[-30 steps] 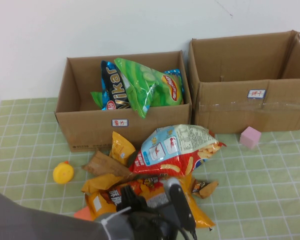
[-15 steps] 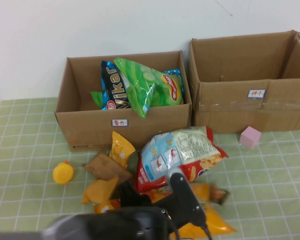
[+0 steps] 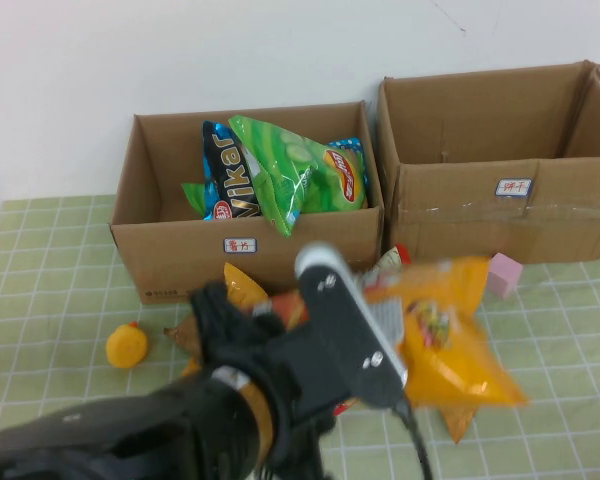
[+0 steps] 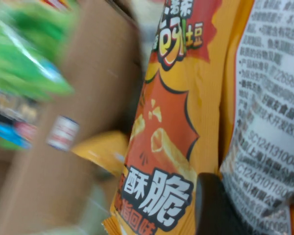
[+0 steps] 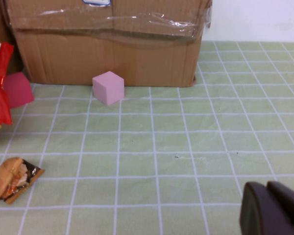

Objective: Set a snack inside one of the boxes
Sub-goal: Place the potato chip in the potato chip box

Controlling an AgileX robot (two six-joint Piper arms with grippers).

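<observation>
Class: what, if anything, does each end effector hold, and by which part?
Left end effector grips the orange snack bag near one end. Right end effector, low over the table, holds nothing.

The setting reads as a robot test bench in a lab, not a home or shop. A table [image 3: 60,260] covered in a pale green checked cloth is pushed against a bare white wall [image 3: 180,50]. Two cardboard boxes [image 3: 250,255] with small handwritten labels (red characters on white) stand at the back, while props such as a pink foam cube [image 5: 108,87] and a yellow toy duck [image 3: 126,345] lie about.
</observation>
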